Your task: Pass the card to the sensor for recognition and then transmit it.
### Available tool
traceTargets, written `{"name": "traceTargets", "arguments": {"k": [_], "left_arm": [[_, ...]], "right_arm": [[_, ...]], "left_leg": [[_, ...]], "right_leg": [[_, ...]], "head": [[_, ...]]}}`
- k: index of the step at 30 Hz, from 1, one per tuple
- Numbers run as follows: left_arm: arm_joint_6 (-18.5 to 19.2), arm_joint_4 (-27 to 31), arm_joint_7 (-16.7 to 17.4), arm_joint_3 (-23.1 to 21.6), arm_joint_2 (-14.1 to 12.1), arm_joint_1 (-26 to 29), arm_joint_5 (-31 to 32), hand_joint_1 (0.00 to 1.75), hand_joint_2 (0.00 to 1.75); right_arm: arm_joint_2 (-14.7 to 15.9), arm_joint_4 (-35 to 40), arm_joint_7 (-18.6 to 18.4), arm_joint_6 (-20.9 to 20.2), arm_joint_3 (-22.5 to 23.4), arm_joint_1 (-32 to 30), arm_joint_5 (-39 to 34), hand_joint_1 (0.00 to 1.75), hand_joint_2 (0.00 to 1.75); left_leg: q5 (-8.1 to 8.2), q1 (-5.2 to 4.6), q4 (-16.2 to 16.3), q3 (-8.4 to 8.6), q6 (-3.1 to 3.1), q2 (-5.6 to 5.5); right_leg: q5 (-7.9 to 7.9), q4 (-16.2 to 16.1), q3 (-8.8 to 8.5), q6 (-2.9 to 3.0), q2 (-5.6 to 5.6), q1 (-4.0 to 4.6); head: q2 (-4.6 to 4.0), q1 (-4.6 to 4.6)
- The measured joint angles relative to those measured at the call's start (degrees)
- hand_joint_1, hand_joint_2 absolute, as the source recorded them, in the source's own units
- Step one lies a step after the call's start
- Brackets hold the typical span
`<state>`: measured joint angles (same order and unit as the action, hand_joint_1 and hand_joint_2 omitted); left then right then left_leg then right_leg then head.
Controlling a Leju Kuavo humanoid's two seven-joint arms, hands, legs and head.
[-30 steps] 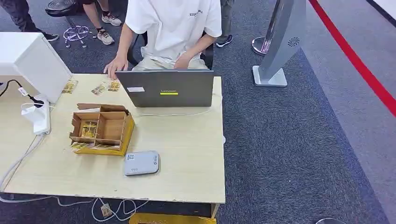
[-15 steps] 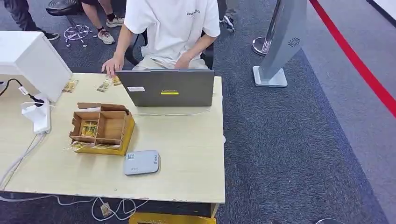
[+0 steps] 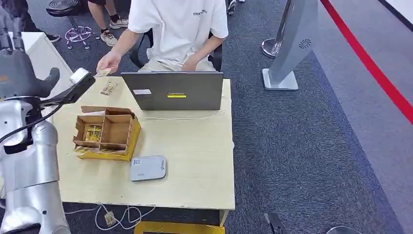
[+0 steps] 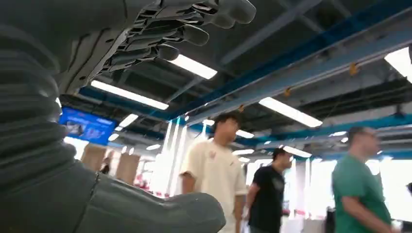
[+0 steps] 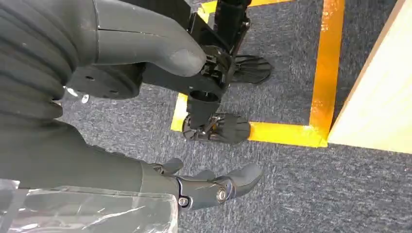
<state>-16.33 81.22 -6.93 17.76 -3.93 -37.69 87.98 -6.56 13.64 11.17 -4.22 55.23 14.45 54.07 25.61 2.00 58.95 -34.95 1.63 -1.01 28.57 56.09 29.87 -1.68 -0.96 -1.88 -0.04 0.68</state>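
My left hand [image 3: 19, 73] is raised at the table's left side with its fingers apart and nothing in it. In the left wrist view the left hand [image 4: 97, 63] points up at the ceiling, fingers [image 4: 170, 29] spread. My right hand [image 5: 121, 170] hangs low over the carpet beside the table edge [image 5: 384, 97], fingers loose and empty. A person in a white shirt [image 3: 178, 27] holds a card [image 3: 103, 72] above the table's far edge. Another card [image 3: 108, 88] lies there. A cardboard box [image 3: 116, 132] holds more cards [image 3: 92, 134]. The grey sensor [image 3: 147, 169] lies in front of the box.
A grey laptop [image 3: 173, 91] stands open at the far edge of the wooden table [image 3: 195, 161]. Cables [image 3: 117, 217] hang off the front edge. A grey stand [image 3: 292, 44] and a red floor line [image 3: 370, 63] are to the right. Yellow tape [image 5: 291, 131] marks the carpet.
My left arm has risen into the head view at the left, hiding the white box and power strip. The person has picked a card up off the table's far edge.
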Motion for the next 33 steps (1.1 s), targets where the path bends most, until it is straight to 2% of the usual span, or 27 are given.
{"name": "traceTargets", "arguments": {"k": [3,6,14,16,19,20,24,28,30,33], "left_arm": [[-0.85,-0.15,0.57,-5.42,0.13,-1.66,0.33,0.0,1.75],[-1.16,-0.17,0.57,-8.05,0.13,-2.11,0.2,0.0,1.75],[-1.09,-0.17,0.7,-10.59,0.11,-2.23,0.44,0.0,1.75],[-0.7,-0.48,3.59,-12.02,-0.45,-2.67,1.55,0.0,1.75],[-0.46,-2.57,9.17,-16.7,-1.77,-4.36,1.84,0.0,1.75],[-0.48,-3.08,10.01,-17.83,-1.88,-4.72,1.86,0.0,1.75],[-0.61,-4.41,10.86,-21.01,-2.12,-5.37,1.86,0.0,1.75],[-0.52,-4.76,10.93,-21.8,-2.12,-5.41,1.86,0.0,1.75],[-0.31,-4.92,10.42,-21.8,-2.01,-5.41,1.86,1.75,1.75],[-0.07,-4.96,8.53,-21.8,-1.44,-5.41,1.86,1.75,1.75]], "right_arm": [[-0.15,-0.09,-0.04,0.0,-0.07,-0.01,0.02,0.0,1.75],[-0.15,-0.09,-0.04,0.02,-0.2,-0.01,0.02,0.0,1.75],[-0.15,-0.2,-0.04,0.0,-0.24,-0.04,0.04,0.0,1.75],[-0.15,-0.26,-0.07,0.0,-0.24,-0.04,0.02,0.0,1.75],[-0.15,-0.31,-0.13,0.0,-0.24,-0.12,-0.07,0.0,1.75],[-0.15,-0.33,-0.13,0.02,-0.24,-0.15,-0.11,0.0,1.75],[-0.15,-0.35,-0.17,0.0,-0.22,-0.29,-0.18,0.0,1.75],[-0.15,-0.35,-0.17,0.02,-0.22,-0.34,-0.15,0.0,1.75],[-0.17,-0.35,-0.17,0.02,-0.22,-0.33,-0.15,0.0,1.75],[-0.15,-0.33,-0.17,0.09,-0.22,-0.38,-0.04,0.0,1.75]], "left_leg": [[0.0,0.0,-0.03,-0.01,0.0,0.08],[0.0,0.01,-0.1,-0.01,0.01,0.09],[0.0,0.01,-0.15,-0.02,0.01,0.13],[-0.01,0.01,-0.14,-0.03,0.01,0.13],[-0.01,0.01,-0.14,-0.05,0.02,0.11],[-0.01,0.01,-0.14,-0.05,0.02,0.11],[-0.01,0.0,-0.13,-0.06,0.02,0.19],[-0.01,0.0,-0.13,-0.06,0.02,0.21],[-0.01,0.0,-0.14,-0.05,0.02,0.22],[-0.01,0.0,-0.14,-0.06,0.02,0.22]], "right_leg": [[0.01,0.01,0.11,0.01,-0.07,0.0],[0.02,0.02,0.17,0.02,-0.09,0.01],[0.04,0.04,0.21,0.04,-0.13,0.0],[0.04,0.03,0.24,0.04,-0.13,0.0],[0.03,0.03,0.22,0.03,-0.11,0.0],[0.03,0.03,0.22,0.03,-0.11,0.0],[0.02,0.04,0.23,0.03,-0.17,-0.01],[0.02,0.04,0.26,0.03,-0.23,-0.01],[0.02,0.04,0.27,0.03,-0.24,-0.01],[0.02,0.04,0.29,0.03,-0.24,0.0]], "head": [[0.0,0.02],[0.0,0.02],[0.0,0.0],[0.0,0.0],[0.0,0.02],[0.0,0.0],[0.0,0.0],[0.0,0.02],[0.0,0.02],[-0.02,0.0]]}}
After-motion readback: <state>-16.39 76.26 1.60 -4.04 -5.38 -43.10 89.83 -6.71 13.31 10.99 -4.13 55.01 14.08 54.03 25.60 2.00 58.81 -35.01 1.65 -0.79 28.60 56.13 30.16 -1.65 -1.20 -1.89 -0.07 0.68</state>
